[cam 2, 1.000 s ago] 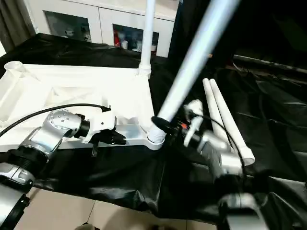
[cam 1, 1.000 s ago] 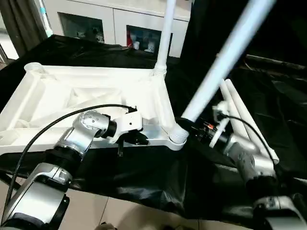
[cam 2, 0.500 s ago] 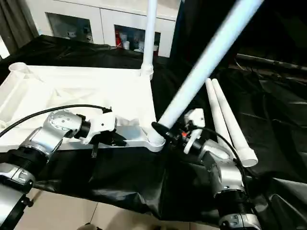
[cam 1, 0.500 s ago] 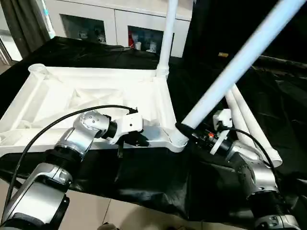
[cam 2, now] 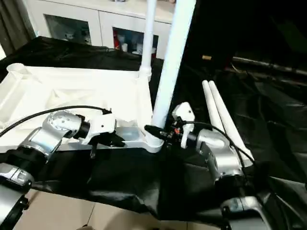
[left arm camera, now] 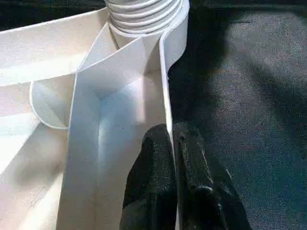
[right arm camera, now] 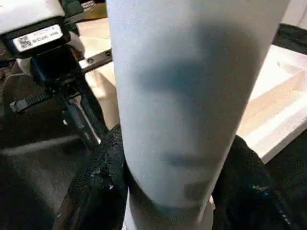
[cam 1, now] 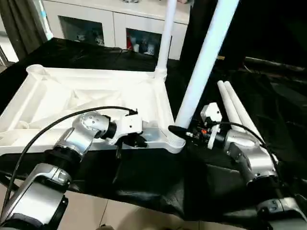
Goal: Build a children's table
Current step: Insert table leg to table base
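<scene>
Black sheet (cam 1: pixel 144 177) covers the work surface, wrinkled and shiny, hanging over the near edge above a pale tile floor (cam 1: pixel 96 215). Behind it a white cabinet (cam 1: pixel 115 24) with glass doors, small items inside too blurred to identify, and a dark curtain (cam 1: pixel 21 21) at far left. We have the tabletop (cam 1: pixel 81 100) lying upside down on the sheet, ribbed underside facing up, long axis running left to right across our view, round socket (cam 1: pixel 34 70) open at the far left corner. One leg (cam 1: pixel 165 38) stands upright in the far right corner socket, axis near vertical. Our right gripper (cam 1: pixel 178 132) is clamped around a second leg (cam 1: pixel 206 62) low on the tube, just above its collared end, which sits at the near right corner socket; this leg rises up and leans slightly to the right, top out of frame. In the right wrist view the black fingers (right arm camera: pixel 100 177) wrap both sides of the tube. Our left gripper (left arm camera: pixel 173 158) is pinched on the tabletop's near rim, one finger each side of the thin wall, just left of that corner. Two spare legs (cam 1: pixel 240 115) lie flat side by side on the sheet to the right, touching, axes running away from us.
</scene>
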You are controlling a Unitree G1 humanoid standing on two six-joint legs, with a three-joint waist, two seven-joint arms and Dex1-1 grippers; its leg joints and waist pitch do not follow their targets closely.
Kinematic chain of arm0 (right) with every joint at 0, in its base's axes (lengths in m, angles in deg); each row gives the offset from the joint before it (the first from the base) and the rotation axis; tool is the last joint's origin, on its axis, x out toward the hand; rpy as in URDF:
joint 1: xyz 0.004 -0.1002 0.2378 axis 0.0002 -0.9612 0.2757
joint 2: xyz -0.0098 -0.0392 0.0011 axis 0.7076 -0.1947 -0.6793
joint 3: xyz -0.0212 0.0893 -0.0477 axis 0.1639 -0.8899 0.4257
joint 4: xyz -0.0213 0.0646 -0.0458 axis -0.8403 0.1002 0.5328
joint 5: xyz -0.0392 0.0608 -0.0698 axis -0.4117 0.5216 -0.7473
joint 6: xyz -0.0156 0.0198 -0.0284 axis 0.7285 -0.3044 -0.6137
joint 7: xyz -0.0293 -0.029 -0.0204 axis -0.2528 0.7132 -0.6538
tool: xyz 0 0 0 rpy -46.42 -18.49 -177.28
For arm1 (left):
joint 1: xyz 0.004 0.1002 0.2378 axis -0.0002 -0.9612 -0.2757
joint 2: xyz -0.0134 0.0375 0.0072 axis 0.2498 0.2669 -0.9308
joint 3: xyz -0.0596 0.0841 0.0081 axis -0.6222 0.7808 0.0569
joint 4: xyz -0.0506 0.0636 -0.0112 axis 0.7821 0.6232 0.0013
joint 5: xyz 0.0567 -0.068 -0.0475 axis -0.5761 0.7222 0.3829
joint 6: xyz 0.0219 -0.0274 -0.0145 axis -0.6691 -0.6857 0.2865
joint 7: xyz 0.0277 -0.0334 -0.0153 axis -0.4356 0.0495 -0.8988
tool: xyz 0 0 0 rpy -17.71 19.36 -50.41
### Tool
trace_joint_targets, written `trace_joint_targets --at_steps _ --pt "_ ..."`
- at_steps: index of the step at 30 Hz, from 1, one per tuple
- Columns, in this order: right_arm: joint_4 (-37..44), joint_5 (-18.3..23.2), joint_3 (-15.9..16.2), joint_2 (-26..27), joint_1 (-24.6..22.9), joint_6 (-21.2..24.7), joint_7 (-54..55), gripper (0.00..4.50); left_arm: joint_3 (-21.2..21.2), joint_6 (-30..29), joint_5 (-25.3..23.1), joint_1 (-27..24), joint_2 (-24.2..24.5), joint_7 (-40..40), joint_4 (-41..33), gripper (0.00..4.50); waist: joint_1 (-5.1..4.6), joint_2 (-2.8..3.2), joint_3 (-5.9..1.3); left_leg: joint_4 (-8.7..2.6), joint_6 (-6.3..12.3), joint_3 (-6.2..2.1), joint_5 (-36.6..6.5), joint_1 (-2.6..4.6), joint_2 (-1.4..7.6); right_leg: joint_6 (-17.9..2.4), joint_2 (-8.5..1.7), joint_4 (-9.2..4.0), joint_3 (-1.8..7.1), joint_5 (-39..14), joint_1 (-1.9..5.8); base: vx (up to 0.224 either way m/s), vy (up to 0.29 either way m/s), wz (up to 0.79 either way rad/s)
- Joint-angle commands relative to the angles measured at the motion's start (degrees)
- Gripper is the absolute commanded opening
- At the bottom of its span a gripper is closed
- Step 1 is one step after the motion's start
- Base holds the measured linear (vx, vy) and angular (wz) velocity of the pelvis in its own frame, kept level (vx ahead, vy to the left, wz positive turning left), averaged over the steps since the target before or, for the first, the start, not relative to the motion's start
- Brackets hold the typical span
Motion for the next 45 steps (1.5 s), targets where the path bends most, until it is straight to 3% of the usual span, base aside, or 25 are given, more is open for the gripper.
trace_joint_targets --at_steps 1,7,12,17,18,20,21,22,23,24,25,26,27,28,29,30,31,32,33,34,35,36,37,39,45 --pt "-3.9 -2.8 5.6 0.0 -1.9 2.4 -3.9 1.87 2.7 0.9 -1.5 -0.9 -0.3 1.2 -1.0 0.00 -0.06 0.64 -2.70 -3.84 0.83 0.07 -21.1 0.20 0.69 -8.4 -2.89 -4.34 2.43 -24.8 2.18 0.000 0.000 0.00" --pt "-7.7 -4.1 7.2 -0.9 -0.4 0.7 -7.9 1.87 2.6 0.5 -0.5 -1.3 -0.1 3.6 -2.4 0.00 0.03 0.54 -2.76 -3.85 0.90 0.14 -20.5 0.18 0.78 -9.0 -2.89 -4.13 2.52 -23.4 2.16 0.000 0.000 0.00" --pt "-10.1 -5.0 6.0 0.1 0.8 -0.5 -5.0 1.87 1.7 -0.7 -0.2 -1.5 -0.2 2.2 -2.9 0.00 -0.13 0.60 -2.82 -3.90 0.24 0.06 -21.9 0.28 0.76 -9.1 -2.79 -4.16 2.47 -23.5 2.09 0.000 0.000 0.00" --pt "-15.2 -6.3 2.0 3.6 3.3 -2.2 9.6 1.87 -0.4 -5.3 -1.3 1.1 -1.8 -4.3 -0.5 0.00 -0.87 0.57 -2.34 -3.73 -0.64 -0.29 -26.0 0.80 0.44 -6.0 -2.91 -5.37 1.89 -33.6 1.41 0.000 0.000 0.00" --pt "-15.7 -6.7 1.6 4.2 3.5 -2.4 12.3 1.87 -0.8 -6.1 -1.2 1.5 -2.0 -4.9 -0.3 0.00 -1.23 0.64 -2.13 -3.50 -1.10 -0.48 -27.4 1.17 0.20 -4.5 -2.91 -6.04 1.43 -37.5 0.97 -0.053 0.002 -0.03" --pt "-17.7 -6.8 0.0 6.5 4.5 -2.0 19.2 1.87 -1.7 -9.3 -0.5 2.5 -2.7 -6.2 -0.6 0.00 -2.18 0.68 -1.92 -3.33 -1.43 -1.15 -30.1 1.11 -0.08 -1.4 -2.92 -7.27 -0.09 -42.8 1.20 -0.068 0.013 -0.11" --pt "-18.4 -7.0 -0.5 7.4 5.0 -1.7 22.2 1.87 -2.0 -10.6 -0.5 2.9 -3.0 -6.9 -0.6 0.00 -2.49 0.85 -1.88 -3.38 -1.55 -1.41 -31.2 1.15 0.04 -1.1 -3.00 -7.52 -0.62 -43.2 1.36 -0.078 0.034 -0.17" --pt "-19.8 -8.1 -0.6 9.1 6.0 -1.5 27.8 1.87 -2.3 -12.1 -0.8 3.8 -3.5 -8.4 0.0 0.00 -3.22 1.44 -1.92 -3.71 -1.60 -2.07 -33.9 0.99 0.43 -0.8 -3.05 -7.99 -1.93 -41.8 2.20 -0.077 0.051 -0.19" --pt "-20.1 -8.3 -0.7 9.4 6.1 -1.5 28.7 1.87 -2.3 -12.4 -0.8 3.9 -3.6 -8.7 0.1 0.00 -4.04 2.53 -1.56 -4.91 -1.89 -2.92 -38.3 0.75 1.30 -1.5 -2.78 -7.68 -3.15 -37.7 3.28 -0.077 0.051 -0.19" --pt "-20.5 -8.6 -0.6 9.9 6.4 -1.5 30.4 1.87 -2.4 -12.8 -0.9 4.2 -3.8 -9.2 0.3 0.00 -4.31 2.92 -1.39 -6.05 -1.86 -3.38 -41.6 0.02 2.08 -2.1 -2.43 -6.38 -3.35 -33.9 4.48 -0.112 0.026 -0.18" --pt "-22.4 -8.4 -1.5 11.6 7.6 -1.7 35.0 1.87 -2.6 -14.1 -1.6 5.2 -4.6 -11.6 1.5 0.00 -3.04 3.48 -0.89 -10.27 -2.09 -3.53 -49.0 -3.04 4.23 -4.3 -1.50 2.47 -1.96 -21.6 7.77 -0.107 -0.020 0.04" --pt "-22.6 -8.4 -1.6 11.8 7.7 -1.6 35.4 1.87 -2.6 -14.2 -1.7 5.3 -4.7 -11.9 1.7 0.00 -0.97 3.49 -0.13 -12.01 -1.07 -0.56 -52.1 -2.70 3.88 -5.1 -0.05 6.00 -0.73 -12.2 5.51 -0.107 -0.020 0.04" --pt "-25.0 -8.3 -2.5 14.2 9.2 -1.2 42.0 1.87 -3.0 -16.4 -3.2 7.2 -6.1 -17.0 4.5 0.00 -0.95 2.07 -0.62 -10.86 -0.26 -0.09 -49.0 -0.34 3.12 -4.7 -0.49 5.32 1.22 -17.8 4.33 -0.021 -0.090 0.16" --pt "-25.3 -8.3 -2.6 14.5 9.4 -1.2 42.8 1.87 -3.1 -16.7 -3.4 7.4 -6.3 -17.6 4.8 0.00 -0.97 -1.53 -0.60 1.91 -2.92 0.14 -32.1 6.26 -2.04 0.7 -4.41 -8.54 0.51 -55.9 -3.88 0.002 -0.094 -0.13" --pt "-28.2 -8.5 -3.4 17.5 11.2 -0.9 49.0 1.87 -4.0 -20.7 -4.4 9.7 -8.5 -24.1 7.5 0.00 -1.21 -1.17 -0.36 6.58 -0.51 -0.67 -17.2 4.12 -2.41 1.5 -8.81 -10.44 1.89 -70.0 -2.73 0.002 -0.094 -0.13" --pt "-28.8 -8.4 -3.7 18.2 11.6 -0.8 50.6 1.87 -4.3 -21.7 -4.3 10.2 -9.1 -25.4 7.9 0.00 -0.86 -1.01 -0.86 3.90 -0.25 -1.76 -13.3 -0.34 -1.35 1.9 -9.71 -7.75 2.22 -65.8 2.48 0.058 0.017 -0.36" --pt "-29.8 -7.8 -4.4 19.5 12.3 -0.5 52.4 1.87 -4.9 -22.9 -4.1 11.0 -10.1 -27.3 8.7 0.00 -0.07 0.51 -1.61 -1.40 -1.83 -2.54 -15.2 -1.15 0.35 1.1 -6.84 -5.34 1.59 -50.5 3.76 0.042 0.016 -0.21" --pt "-30.7 -7.4 -4.9 20.4 13.0 0.0 53.6 1.87 -5.1 -23.7 -4.1 11.4 -10.8 -28.3 8.9 0.00 -0.40 1.63 -2.38 -2.50 -2.85 -2.95 -17.2 0.34 0.71 -2.1 -4.86 -3.95 0.72 -33.7 3.04 0.042 0.016 -0.21" --pt "-31.3 -7.3 -5.1 21.0 13.5 0.2 54.6 1.87 -5.2 -24.1 -4.1 11.7 -11.4 -29.0 9.1 0.00 -0.53 1.77 -2.24 -2.84 -2.69 -2.62 -17.2 0.59 0.76 -3.9 -4.44 -3.91 0.81 -28.1 2.91 0.000 0.000 0.00" --pt "-32.2 -7.3 -5.4 21.7 14.2 0.3 55.8 1.87 -5.2 -24.7 -4.1 12.0 -11.9 -29.7 9.2 0.00 -0.51 1.42 -2.06 -3.18 -2.00 -2.09 -17.1 0.89 0.58 -6.4 -4.04 -3.95 0.91 -23.1 2.82 0.000 0.000 0.00" --pt "-32.7 -7.2 -5.4 22.1 14.6 0.5 56.1 1.87 -5.2 -24.9 -4.1 12.2 -12.3 -30.0 9.5 0.00 -0.42 1.17 -1.45 -3.08 -1.12 -1.55 -20.5 1.43 0.15 -6.0 -4.01 -4.94 0.67 -30.0 2.14 0.000 0.000 0.00" --pt "-33.0 -7.4 -5.3 22.4 14.9 0.6 56.3 1.87 -5.1 -25.0 -4.1 12.3 -12.7 -30.3 9.7 0.00 -0.42 1.17 -1.45 -3.08 -1.12 -1.55 -20.5 1.43 0.15 -6.0 -4.01 -4.94 0.67 -30.0 2.14 0.000 0.000 0.00" --pt "-33.3 -7.6 -5.2 22.5 15.1 0.6 56.6 1.87 -5.1 -25.0 -4.2 12.4 -13.0 -30.5 10.0 0.00 -0.64 1.16 -1.35 -2.78 -0.76 -1.49 -23.4 1.78 -0.11 -4.3 -4.13 -5.78 0.35 -35.3 1.83 0.000 0.000 0.00" --pt "-33.5 -7.7 -5.3 22.6 15.3 0.6 56.9 1.87 -5.0 -25.1 -4.3 12.4 -13.2 -30.5 10.1 0.00 -0.76 1.58 -1.38 -3.20 -0.66 -1.87 -24.9 1.51 0.20 -2.9 -4.24 -6.13 0.10 -36.3 2.18 0.000 0.000 0.00" --pt "-36.4 -8.3 -7.0 23.2 16.8 0.4 58.8 1.87 -4.7 -25.7 -4.4 12.9 -13.8 -31.1 11.5 0.00 -1.63 2.12 -1.09 -3.64 -0.42 -2.31 -30.8 2.62 0.52 -2.2 -4.23 -7.35 -1.40 -35.8 2.18 0.000 0.000 0.00"
